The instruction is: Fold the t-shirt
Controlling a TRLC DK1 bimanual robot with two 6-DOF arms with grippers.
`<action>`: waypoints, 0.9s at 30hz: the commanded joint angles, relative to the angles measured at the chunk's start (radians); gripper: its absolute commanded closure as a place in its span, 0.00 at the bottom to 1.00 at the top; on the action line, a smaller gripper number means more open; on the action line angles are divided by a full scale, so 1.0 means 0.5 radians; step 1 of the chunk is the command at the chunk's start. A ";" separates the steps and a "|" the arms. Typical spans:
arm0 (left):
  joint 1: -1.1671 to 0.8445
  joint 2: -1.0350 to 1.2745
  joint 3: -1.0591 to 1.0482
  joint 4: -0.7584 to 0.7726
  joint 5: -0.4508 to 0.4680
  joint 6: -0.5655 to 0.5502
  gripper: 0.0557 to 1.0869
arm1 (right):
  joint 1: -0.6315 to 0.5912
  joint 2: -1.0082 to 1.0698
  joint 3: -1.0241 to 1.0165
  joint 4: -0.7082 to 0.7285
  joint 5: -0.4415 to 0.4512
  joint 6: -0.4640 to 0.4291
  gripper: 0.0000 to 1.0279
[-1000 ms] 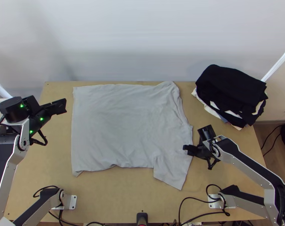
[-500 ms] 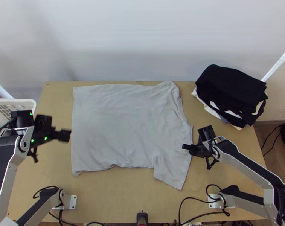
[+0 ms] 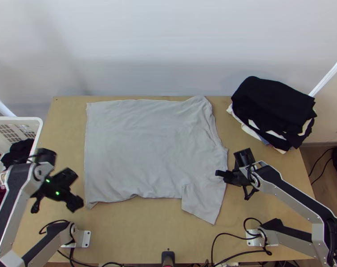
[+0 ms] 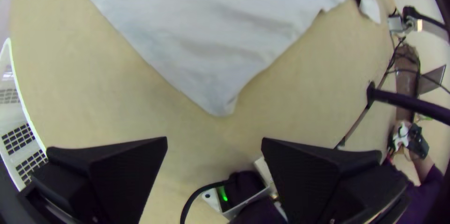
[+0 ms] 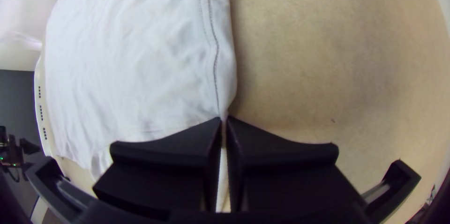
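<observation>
Well, the grey t-shirt lies spread out on the worktop. The right claw is squeezed closed on a bit of its edge. The left claw is wide open and empty, near a pointy corner. The cloth looks thin, light and floppy, so it should bend easily but may crumple. That corner looks like a good spot to pinch.

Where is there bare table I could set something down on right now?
Bare table runs from the t-shirt toward the near edge; a smaller patch lies far left, between t-shirt and basket. Crowded: far right, under the clothes pile; the t-shirt's right edge, pinched by the right end effector; and around the left end effector.
</observation>
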 commanded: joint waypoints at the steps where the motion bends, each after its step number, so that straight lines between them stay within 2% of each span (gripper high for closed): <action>1: -0.169 -0.037 -0.135 -0.024 -0.087 -0.063 0.05 | -0.002 -0.015 -0.038 0.008 0.010 0.003 0.97; 6: -0.187 -0.065 -0.200 0.013 -0.084 -0.087 0.05 | -0.002 -0.019 -0.032 0.011 0.010 0.003 0.97; 10: -0.322 -0.043 -0.218 0.108 -0.084 -0.259 0.06 | 0.005 -0.019 -0.019 0.014 0.013 0.003 0.97; 12: -0.362 -0.010 -0.233 0.157 -0.075 -0.321 0.12 | 0.005 -0.019 -0.016 0.014 0.013 0.003 0.97; 14: -0.396 0.024 -0.249 0.194 -0.065 -0.376 0.22 | 0.005 -0.019 -0.013 0.017 0.013 0.000 0.97; 15: -0.420 0.036 -0.261 0.209 -0.056 -0.385 0.23 | 0.005 -0.019 -0.013 0.014 0.013 -0.003 0.97; 27: -0.500 0.303 -0.331 0.427 -0.056 -0.480 0.23 | -0.005 -0.022 -0.038 0.023 0.016 -0.009 0.97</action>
